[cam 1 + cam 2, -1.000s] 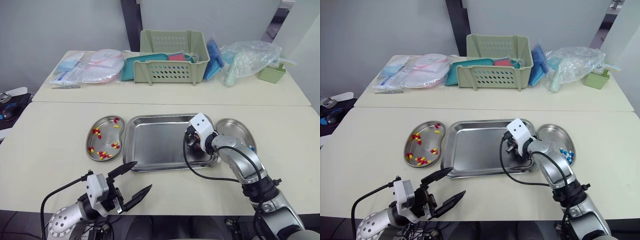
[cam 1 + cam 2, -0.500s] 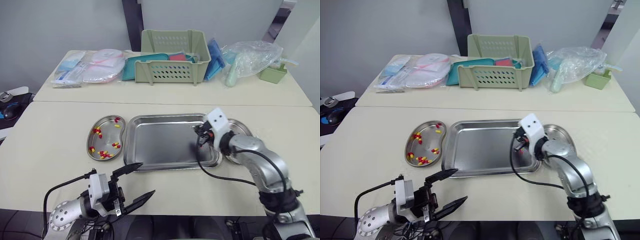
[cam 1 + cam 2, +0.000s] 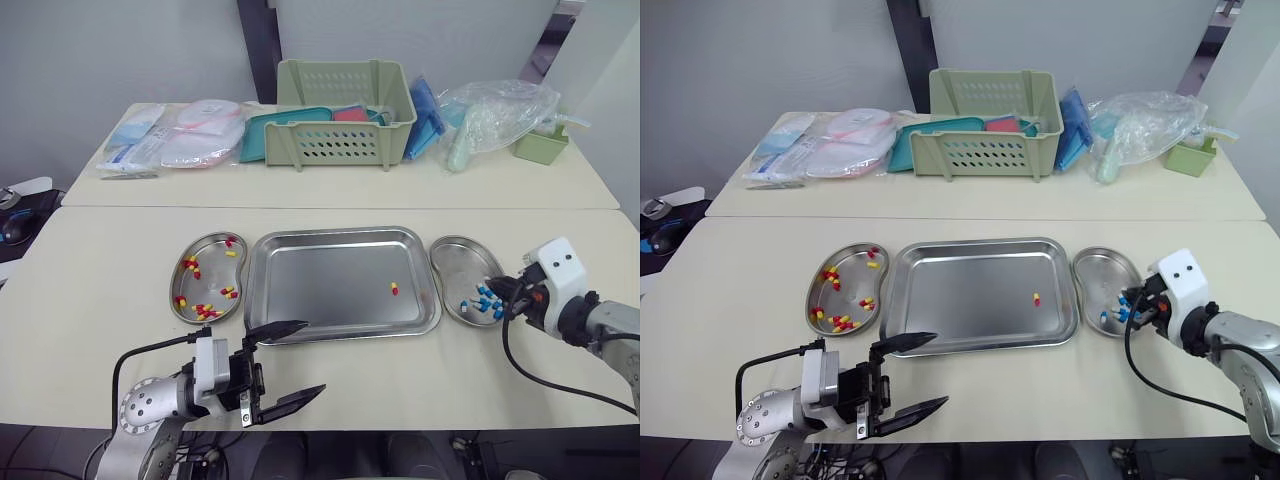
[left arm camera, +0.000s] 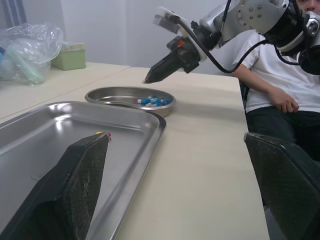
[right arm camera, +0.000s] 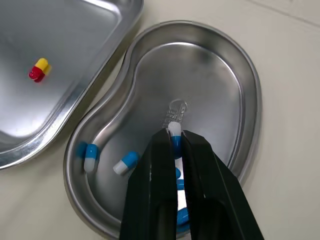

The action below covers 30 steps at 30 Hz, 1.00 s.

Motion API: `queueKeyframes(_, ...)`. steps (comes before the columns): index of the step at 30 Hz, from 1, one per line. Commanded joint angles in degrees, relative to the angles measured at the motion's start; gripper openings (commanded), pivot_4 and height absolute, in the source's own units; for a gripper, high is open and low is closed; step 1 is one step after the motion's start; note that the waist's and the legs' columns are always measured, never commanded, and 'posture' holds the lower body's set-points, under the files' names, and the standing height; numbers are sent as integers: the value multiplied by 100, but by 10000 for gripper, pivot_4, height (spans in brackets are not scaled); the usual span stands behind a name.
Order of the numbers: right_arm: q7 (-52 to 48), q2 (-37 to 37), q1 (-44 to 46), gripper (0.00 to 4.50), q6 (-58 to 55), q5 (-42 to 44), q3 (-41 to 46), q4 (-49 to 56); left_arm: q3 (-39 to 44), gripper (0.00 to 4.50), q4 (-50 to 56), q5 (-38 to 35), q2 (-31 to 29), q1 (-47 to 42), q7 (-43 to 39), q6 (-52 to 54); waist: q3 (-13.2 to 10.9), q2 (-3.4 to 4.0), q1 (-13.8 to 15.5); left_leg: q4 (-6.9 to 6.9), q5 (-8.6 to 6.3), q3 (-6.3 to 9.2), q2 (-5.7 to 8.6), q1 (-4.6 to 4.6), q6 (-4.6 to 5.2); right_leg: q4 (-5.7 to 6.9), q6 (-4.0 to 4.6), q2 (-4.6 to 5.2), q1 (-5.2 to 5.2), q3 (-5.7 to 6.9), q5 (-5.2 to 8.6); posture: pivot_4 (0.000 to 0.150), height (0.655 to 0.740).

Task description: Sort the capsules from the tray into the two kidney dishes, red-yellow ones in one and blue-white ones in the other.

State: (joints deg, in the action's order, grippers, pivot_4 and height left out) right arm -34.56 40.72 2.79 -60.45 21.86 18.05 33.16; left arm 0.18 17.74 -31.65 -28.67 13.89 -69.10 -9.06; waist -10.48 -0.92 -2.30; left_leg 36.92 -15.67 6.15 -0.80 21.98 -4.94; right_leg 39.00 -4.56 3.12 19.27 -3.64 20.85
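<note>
The left gripper point(image 3: 315, 355) is held spread wide before the tray point(image 3: 320, 285), near the left kidney dish point(image 3: 210, 270) of red-yellow capsules point(image 3: 205, 310). One red-yellow capsule point(image 3: 394, 289) is seen in the tray, and a blue-white capsule point(image 5: 174, 129) is pinched by the right gripper point(image 5: 174, 135) above the right kidney dish point(image 3: 452, 262).

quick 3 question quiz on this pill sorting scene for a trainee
1. True or false: the tray is bare.
2. The right hand is shut on: A a red-yellow capsule, B a blue-white capsule, C nothing.
3. Fill in: the sorted red-yellow pills lie in the dish on the robot's ___.

Key
1. False: one red-yellow capsule lies in it.
2. B, held over the right dish.
3. Left, the left dish.
</note>
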Motion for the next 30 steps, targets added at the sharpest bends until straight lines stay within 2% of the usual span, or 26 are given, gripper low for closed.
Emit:
queueKeyframes(1,91,-63,-30,59,169,91,26,106,-58,45000,33,-112,35,-16,-65,-69,0,0,5,0,0,0,0,0,0,0,0,0,0,0,0,1500,7400)
queueKeyframes(4,75,-70,-88,59,233,113,19,59,-51,45000,3,-91,55,3,-80,-107,0,0,24,0,0,0,1,2,0,-2,0,1,0,0,0,1500,7400)
queueKeyframes(6,55,-71,-105,6591,286,147,54,11,-46,45000,2,-80,68,34,-77,-131,0,0,36,0,0,0,0,2,0,-2,0,1,0,0,0,1500,7400)
queueKeyframes(8,67,-84,-84,8812,355,178,119,-71,-36,45000,5,-63,92,75,-54,-162,0,0,36,0,0,-1,0,2,0,-2,0,1,0,-1,0,1500,7400)
queueKeyframes(16,-203,155,-208,29046,804,294,222,-310,98,45000,37,-4,129,195,190,-130,0,-1,46,1,0,-1,1,2,0,-2,0,1,-1,-1,0,1500,7400)
queueKeyframes(21,-357,183,-340,44601,1208,310,258,-405,176,45000,85,10,68,230,368,-102,-1,-1,46,0,0,0,0,1,0,-3,0,1,-1,0,0,1500,7400)
queueKeyframes(26,-714,361,-511,44601,2077,75,171,-633,442,45000,266,87,16,350,913,101,-1,-1,45,1,0,-1,0,1,0,-3,0,1,-1,0,0,1500,7400)
queueKeyframes(30,-1012,376,-653,44601,3335,-214,230,-997,913,45000,704,-135,-107,521,1633,689,-3,-5,46,1,0,1,0,2,0,-3,0,1,-2,2,0,1500,7400)
